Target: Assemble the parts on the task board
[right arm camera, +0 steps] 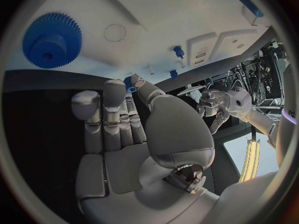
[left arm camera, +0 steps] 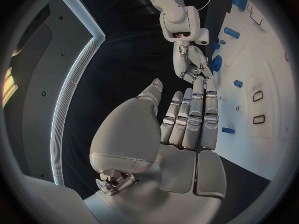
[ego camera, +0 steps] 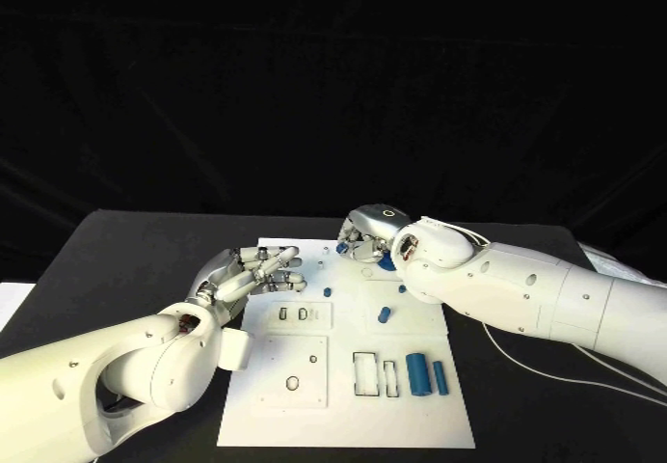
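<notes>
Blue gear (right arm camera: 52, 40): sits flat on the task board (ego camera: 417, 405), upper left of the right wrist frame; in the head frame it lies at the board's far edge, centre of frame, mostly hidden under my right hand (ego camera: 368, 234). Toothed rim, raised hub in the middle. Judged light, rigid plastic, smooth-faced; the teeth should give better purchase than the faces. Best hold, in my estimate: fingertips across the rim on opposite sides, or a pinch on the hub.

Right hand: fingers curled and side by side, thumb bent toward them. A small blue piece (right arm camera: 129, 82) shows by the thumb tip; whether I am pinching it or it merely lies behind, I cannot tell.

Left hand (ego camera: 251, 275): left of centre in the head frame, over the board's far-left corner, fingers extended and close together, thumb apart, holding nothing.

Other parts: blue cylinder (ego camera: 386, 314) mid-board; two longer blue pieces (ego camera: 415, 372) standing side by side at lower right of the board, beside empty rectangular slots (ego camera: 364, 373). Small blue pegs (right arm camera: 179, 51) stand further along the board.

Risk: small parts may slip from smooth metal fingertips.
</notes>
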Tool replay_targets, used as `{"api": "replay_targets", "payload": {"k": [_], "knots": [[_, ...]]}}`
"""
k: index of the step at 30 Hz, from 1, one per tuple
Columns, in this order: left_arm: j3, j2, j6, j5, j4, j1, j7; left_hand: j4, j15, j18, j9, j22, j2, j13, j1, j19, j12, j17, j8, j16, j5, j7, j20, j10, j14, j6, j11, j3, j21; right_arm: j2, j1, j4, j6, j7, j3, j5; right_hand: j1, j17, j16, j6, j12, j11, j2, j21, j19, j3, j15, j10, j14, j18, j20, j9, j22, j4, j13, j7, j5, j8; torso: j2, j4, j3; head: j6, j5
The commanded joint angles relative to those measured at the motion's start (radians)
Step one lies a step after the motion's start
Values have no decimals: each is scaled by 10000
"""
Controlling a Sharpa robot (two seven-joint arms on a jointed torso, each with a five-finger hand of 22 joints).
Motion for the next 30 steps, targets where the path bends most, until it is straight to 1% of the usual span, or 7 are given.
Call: {"api": "replay_targets", "payload": {"k": [1,2,5,7,14,18,30], "knots": [[7,21,239,9,27,12,35,-74,29,178,-13,-13,63,-9,4,44,-35,9,-54,-18,-4,118,40,-47,-66,-41,6,-11,-49,182,7,-196,-305,-361,4,-235,1,1,69,227,12,16,74,43,23,90,-71,52,73,-201,-71,213,9,93,0,-164,1,54,19,40,-10,46,11],[7,23,239,9,27,12,36,-74,29,178,-13,-13,63,-9,4,44,-35,9,-54,-18,-4,118,40,-47,-66,-41,6,-11,-49,241,8,-250,-311,-366,4,-246,1,6,75,222,8,18,71,47,24,94,-70,49,72,-202,-71,213,14,97,-1,-161,5,51,24,57,-14,49,5],[7,26,239,9,35,12,38,-74,29,178,-13,-13,63,-9,4,44,-35,9,-54,-18,-4,118,40,-47,-66,-41,6,-11,-49,393,7,-381,-345,-379,2,-277,1,19,91,209,-3,23,64,56,25,104,-68,41,70,-204,-71,215,26,107,-5,-152,13,45,33,46,-15,28,29],[7,27,241,9,44,13,40,-74,29,178,-13,-13,63,-9,4,44,-35,9,-54,-18,-4,118,40,-47,-66,-41,6,-11,-49,488,5,-459,-355,-373,0,-294,-5,25,102,197,-14,30,53,58,20,111,-64,31,68,-204,-70,218,23,121,-8,-143,10,38,45,60,-22,50,38],[8,43,249,9,45,14,39,-74,29,178,-13,-13,63,-9,4,44,-35,9,-54,-18,-4,118,40,-47,-66,-41,6,-11,-49,700,2,-622,-279,-278,-4,-309,-17,24,114,180,-34,41,38,71,16,124,-55,18,62,-207,-66,225,34,153,-13,-134,-25,29,54,53,-25,52,91],[8,44,253,9,38,14,37,-96,35,177,-13,-18,69,-11,13,47,-49,20,-68,-28,-4,127,44,-62,-72,-54,13,-8,-62,756,1,-657,-239,-227,-5,-303,-42,27,129,159,-54,51,16,85,13,131,-47,5,54,-209,-60,231,48,195,-17,-124,-63,17,61,43,-19,97,105],[8,68,276,9,34,16,34,-97,35,177,-13,-18,69,-11,14,47,-50,20,-68,-28,-4,127,44,-62,-72,-54,13,-8,-62,1005,-14,-973,265,-187,-37,-309,-98,43,172,107,-101,73,-44,105,-6,134,-29,-36,40,-210,-44,243,58,292,-27,-105,-151,-14,85,65,-37,47,119]]}}
